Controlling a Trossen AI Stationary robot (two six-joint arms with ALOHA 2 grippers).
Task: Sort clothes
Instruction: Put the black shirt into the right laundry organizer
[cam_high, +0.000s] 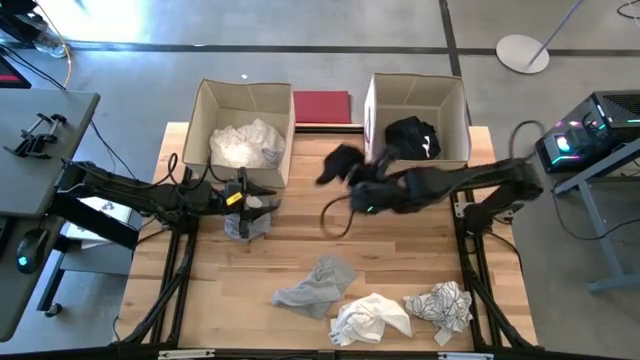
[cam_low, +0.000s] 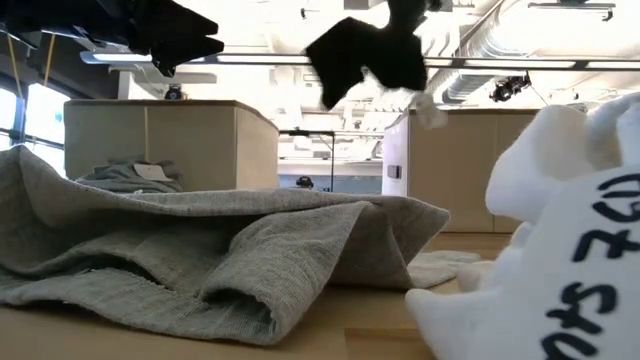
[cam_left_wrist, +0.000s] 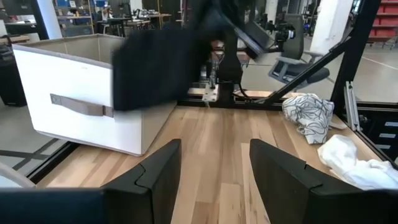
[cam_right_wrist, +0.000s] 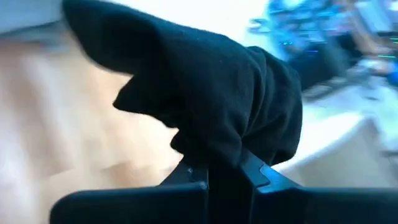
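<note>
Near the middle of the high view, the right tool (cam_high: 368, 178) grips a black cloth (cam_high: 342, 162) (lifted off the tabletop (cam_high: 400, 265)). The left tool (cam_left_wrist: 213, 163) is partly open, holding nothing.

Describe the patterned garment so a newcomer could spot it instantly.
Start at the wooden table and go to its near edge, where three garments lie in a row. The patterned garment is the rightmost, beside the white one. Only it has thin black lines on white.

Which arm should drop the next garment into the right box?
Right: its gripper is shut on a black garment held up beside the right box. The left gripper is open, near the left box.
</note>
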